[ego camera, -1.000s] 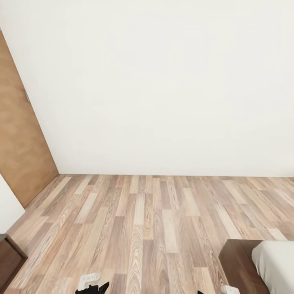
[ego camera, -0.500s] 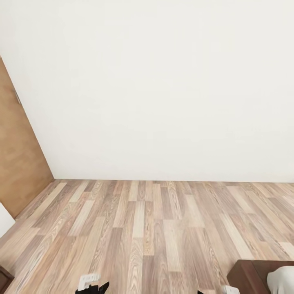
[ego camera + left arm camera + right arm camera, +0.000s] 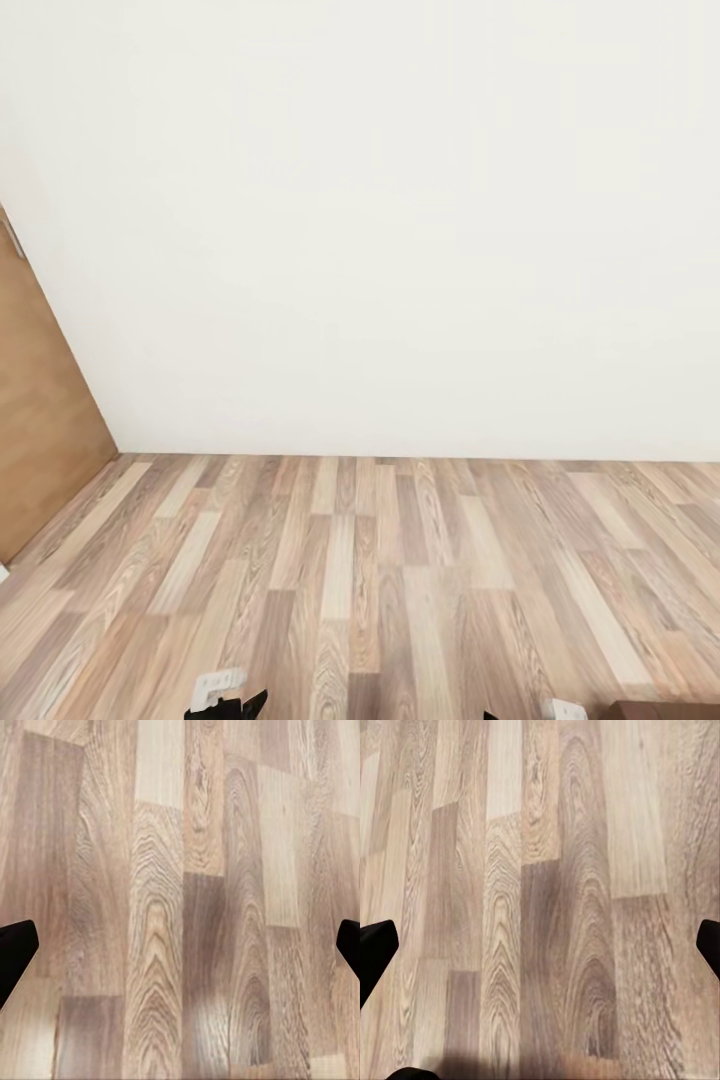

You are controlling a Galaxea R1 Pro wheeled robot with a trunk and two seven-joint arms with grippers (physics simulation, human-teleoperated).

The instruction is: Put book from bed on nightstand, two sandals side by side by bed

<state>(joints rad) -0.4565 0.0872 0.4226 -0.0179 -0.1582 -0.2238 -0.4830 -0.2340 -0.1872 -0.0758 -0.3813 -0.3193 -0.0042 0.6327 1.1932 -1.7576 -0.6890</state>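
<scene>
Item one, the bedroom wall: plain white, matte, unmarked, meeting the floor in a straight seam across my head view. Item two, wood-plank floor: light brown, staggered boards in paler and darker tones, with strong oval grain that my wrist views show close up. Item three, door: flat mid-brown wood panel at the left edge. Item four, a dark brown wooden corner at the lower right edge; too little shows for me to name it. No lettering or labels are legible anywhere. Left gripper: black fingers at the two sides of its view, spread wide over bare planks, holding nothing. Right gripper: black fingers likewise spread wide over bare planks, holding nothing. Change from a second ago: my head camera has swung, so the door has slid towards the left edge, while the bed's pale mattress and the dark cabinet at lower left have left the frame.
</scene>
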